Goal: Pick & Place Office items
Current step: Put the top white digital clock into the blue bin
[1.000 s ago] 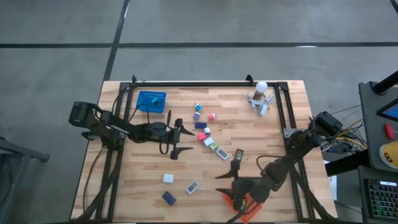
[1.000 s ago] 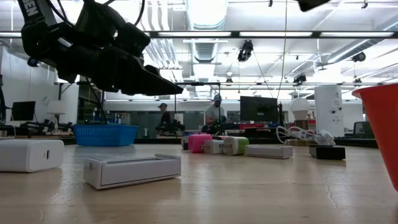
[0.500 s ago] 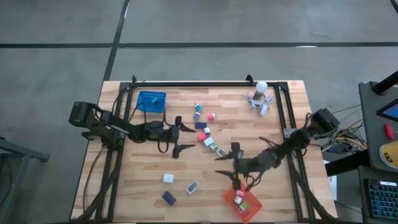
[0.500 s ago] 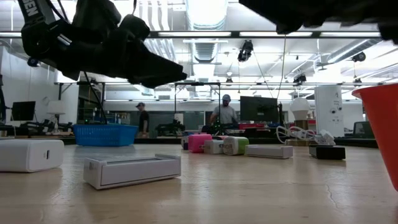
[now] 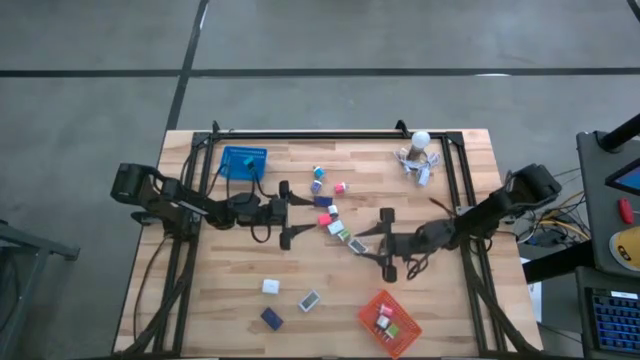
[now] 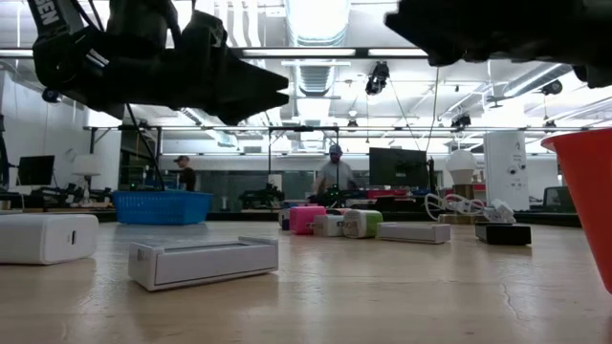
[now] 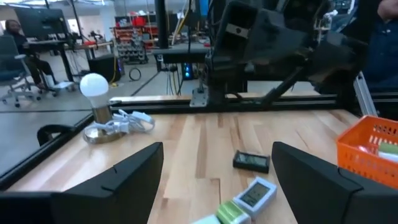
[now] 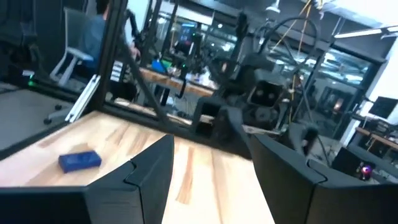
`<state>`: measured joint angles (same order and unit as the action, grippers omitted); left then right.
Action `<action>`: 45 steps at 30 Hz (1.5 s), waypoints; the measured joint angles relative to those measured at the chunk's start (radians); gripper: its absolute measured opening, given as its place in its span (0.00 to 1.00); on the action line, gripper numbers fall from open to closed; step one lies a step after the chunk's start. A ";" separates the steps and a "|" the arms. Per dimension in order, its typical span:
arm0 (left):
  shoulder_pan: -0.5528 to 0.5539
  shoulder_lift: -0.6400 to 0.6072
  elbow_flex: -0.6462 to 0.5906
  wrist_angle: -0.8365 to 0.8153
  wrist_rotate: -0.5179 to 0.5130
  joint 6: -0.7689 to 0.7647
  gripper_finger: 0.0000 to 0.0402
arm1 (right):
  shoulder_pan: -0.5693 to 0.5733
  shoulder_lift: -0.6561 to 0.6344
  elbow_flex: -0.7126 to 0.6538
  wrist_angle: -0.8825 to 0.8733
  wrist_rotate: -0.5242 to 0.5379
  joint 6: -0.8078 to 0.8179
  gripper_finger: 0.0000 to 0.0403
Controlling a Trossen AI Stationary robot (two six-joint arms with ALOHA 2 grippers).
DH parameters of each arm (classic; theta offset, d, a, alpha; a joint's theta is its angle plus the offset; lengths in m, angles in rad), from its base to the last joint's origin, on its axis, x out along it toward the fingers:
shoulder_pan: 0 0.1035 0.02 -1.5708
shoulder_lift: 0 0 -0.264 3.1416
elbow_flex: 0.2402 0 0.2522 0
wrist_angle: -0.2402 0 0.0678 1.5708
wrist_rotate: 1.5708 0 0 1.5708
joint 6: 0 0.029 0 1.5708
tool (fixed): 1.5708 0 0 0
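Plastic office items (image 5: 333, 222), small stiff light boxes, lay scattered mid-counter between both empty jaws. Left jaws (image 5: 284, 213) gaped wide, right jaws (image 5: 386, 243) half-open. Flat sides probably offered secure grips.

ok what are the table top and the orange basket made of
The table top looks like matte, pale butcher-block wood: narrow glued planks with visible grain and seams. The orange basket seems to be plastic mesh: a saturated, even colour with an open grid wall in the left wrist view, though coated wire cannot be ruled out.

Blue basket (image 5: 243, 163) and orange basket (image 5: 390, 322) (far apart) on table (image 5: 230, 280)
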<state>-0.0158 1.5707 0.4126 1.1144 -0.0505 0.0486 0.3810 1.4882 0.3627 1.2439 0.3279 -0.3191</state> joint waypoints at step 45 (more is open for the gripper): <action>0.129 0.221 0.389 -0.599 0.156 0.036 0.75 | -0.443 -0.270 -0.303 -0.013 -0.283 0.065 0.52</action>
<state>0.1133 1.7918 0.8013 0.5155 0.1052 0.0843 -0.0624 1.2186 0.0601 1.2307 0.0444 -0.2539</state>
